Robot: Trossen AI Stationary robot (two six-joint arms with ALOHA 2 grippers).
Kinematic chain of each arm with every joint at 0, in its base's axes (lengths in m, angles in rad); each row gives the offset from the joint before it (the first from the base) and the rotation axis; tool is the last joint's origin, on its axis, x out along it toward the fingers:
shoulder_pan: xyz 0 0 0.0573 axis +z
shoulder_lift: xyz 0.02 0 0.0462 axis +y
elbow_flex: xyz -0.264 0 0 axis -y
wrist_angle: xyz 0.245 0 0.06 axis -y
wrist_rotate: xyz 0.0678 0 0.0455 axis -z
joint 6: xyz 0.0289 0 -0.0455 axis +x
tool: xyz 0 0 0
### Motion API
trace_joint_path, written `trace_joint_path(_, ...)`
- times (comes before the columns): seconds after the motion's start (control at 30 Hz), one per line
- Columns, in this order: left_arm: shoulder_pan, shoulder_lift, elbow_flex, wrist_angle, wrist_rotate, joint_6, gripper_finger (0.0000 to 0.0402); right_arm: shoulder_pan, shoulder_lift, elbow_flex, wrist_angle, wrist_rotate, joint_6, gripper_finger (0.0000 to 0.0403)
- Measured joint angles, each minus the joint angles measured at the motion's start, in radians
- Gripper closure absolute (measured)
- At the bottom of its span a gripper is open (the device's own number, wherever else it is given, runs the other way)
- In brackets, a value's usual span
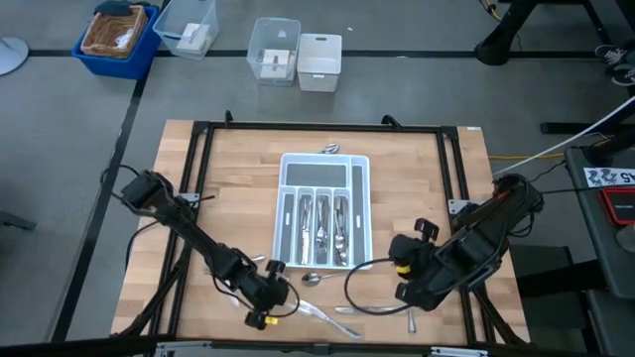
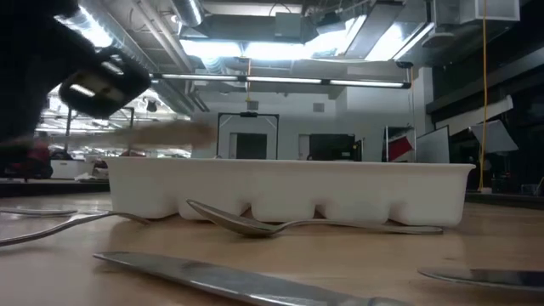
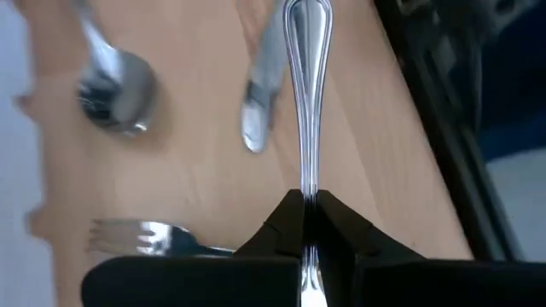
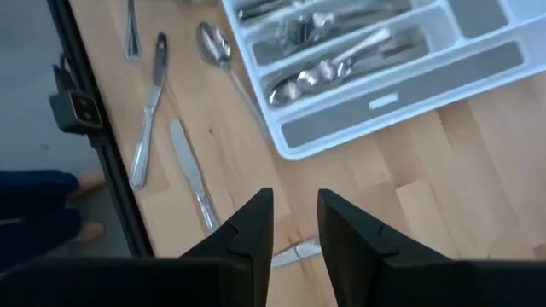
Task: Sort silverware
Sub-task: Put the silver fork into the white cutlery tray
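Silverware handle [image 3: 305, 94] clenched in your left gripper [image 3: 305, 223], long axis straight ahead; tray [image 1: 359, 198] up-right. Right gripper [image 4: 294, 223] parted, empty.

Bright ceiling strip lights [image 2: 255, 47] glare; near wrist views blur.

I'm working in a lab-like workshop: exposed ceiling ducts [image 2: 280, 25], strip lights [image 2: 280, 81], concrete floor [image 1: 417, 94] with storage bins [image 1: 119, 38].

Dark jointed arms, yellow accents
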Motion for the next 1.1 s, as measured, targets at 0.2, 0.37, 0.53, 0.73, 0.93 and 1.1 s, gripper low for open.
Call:
trace_joint_path(0.2,0.069,-0.084,0.001,0.087,-0.027,-0.155,0.0397,0.000,-0.069,0.000,-0.001,0.122,0.000,0.0306)
trace_joint_path(0.37,0.159,-0.104,0.002,0.166,-0.182,-0.391,0.0395,0.000,-0.108,0.001,0.000,0.268,0.005,0.0306)
trace_joint_path(0.53,0.253,-0.097,0.001,0.152,-0.307,-0.743,0.0397,0.000,-0.114,0.001,0.000,0.360,0.004,0.0306)
trace_joint_path(0.73,0.341,-0.073,0.001,0.167,-0.373,-0.990,0.0391,0.000,-0.114,-0.049,0.000,0.380,-0.022,0.0306)
trace_joint_path(0.93,0.384,-0.018,0.001,0.139,-0.389,-1.193,0.0392,0.000,-0.114,-0.134,-0.001,0.379,-0.022,0.0306)
trace_joint_path(1.1,0.416,0.042,0.001,0.137,-0.389,-1.326,0.0387,0.000,-0.114,-0.190,0.000,0.361,-0.022,0.0306)
